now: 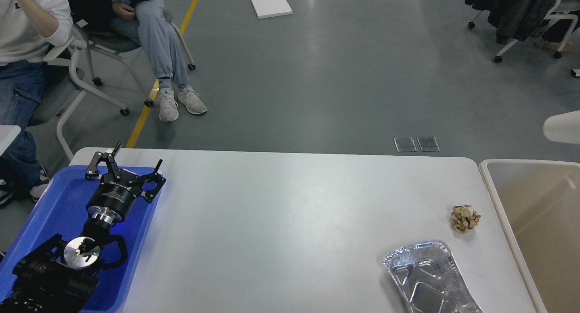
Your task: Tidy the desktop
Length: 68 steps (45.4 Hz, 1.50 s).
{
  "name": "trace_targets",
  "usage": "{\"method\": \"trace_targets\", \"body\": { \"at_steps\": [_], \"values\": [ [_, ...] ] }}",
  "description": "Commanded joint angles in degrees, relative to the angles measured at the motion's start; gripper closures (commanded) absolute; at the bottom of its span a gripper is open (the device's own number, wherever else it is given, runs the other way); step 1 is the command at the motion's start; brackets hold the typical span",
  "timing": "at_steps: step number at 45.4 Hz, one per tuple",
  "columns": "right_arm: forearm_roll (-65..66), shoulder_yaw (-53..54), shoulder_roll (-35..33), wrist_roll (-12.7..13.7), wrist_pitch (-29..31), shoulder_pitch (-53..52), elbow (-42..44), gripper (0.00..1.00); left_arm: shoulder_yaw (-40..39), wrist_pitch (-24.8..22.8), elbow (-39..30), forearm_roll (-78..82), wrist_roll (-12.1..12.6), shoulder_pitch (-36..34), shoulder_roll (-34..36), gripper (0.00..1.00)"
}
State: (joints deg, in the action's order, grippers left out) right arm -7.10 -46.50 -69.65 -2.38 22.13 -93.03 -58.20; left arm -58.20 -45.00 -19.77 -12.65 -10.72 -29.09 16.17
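Note:
The white desktop fills the lower part of the head view. A crumpled brown paper ball lies near its right edge. A crumpled foil tray lies at the front right. My left gripper is open and empty above the far end of the blue tray. The base end of a white paper cup shows at the right edge, in the air above the beige bin. My right gripper is out of view.
People sit on wheeled chairs beyond the table's far left corner. A white board lies on the floor far back. Another chair with dark clothing stands at the far right.

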Motion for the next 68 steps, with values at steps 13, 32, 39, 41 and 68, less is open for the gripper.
{"method": "trace_targets", "body": {
  "at_steps": [13,32,39,41,68],
  "values": [
    [-12.58,19.23,9.96,-0.09,-9.74,34.65,15.64,1.00,0.02,0.00,0.00,0.00,-0.01,0.00,0.00,0.00],
    [-12.14,32.52,27.01,-0.09,-9.91,54.97,42.80,1.00,0.02,0.00,0.00,0.00,-0.01,0.00,0.00,0.00],
    [-11.97,32.52,34.48,-0.09,-10.70,58.66,52.47,1.00,0.02,0.00,0.00,0.00,-0.01,0.00,0.00,0.00],
    [-11.97,32.52,36.33,-0.09,-11.84,59.36,54.59,1.00,0.02,0.00,0.00,0.00,-0.01,0.00,0.00,0.00],
    [-5.56,32.52,40.38,-0.09,-20.28,60.42,57.06,0.84,0.02,0.00,0.00,0.00,-0.01,0.00,0.00,0.00]
  ]
}}
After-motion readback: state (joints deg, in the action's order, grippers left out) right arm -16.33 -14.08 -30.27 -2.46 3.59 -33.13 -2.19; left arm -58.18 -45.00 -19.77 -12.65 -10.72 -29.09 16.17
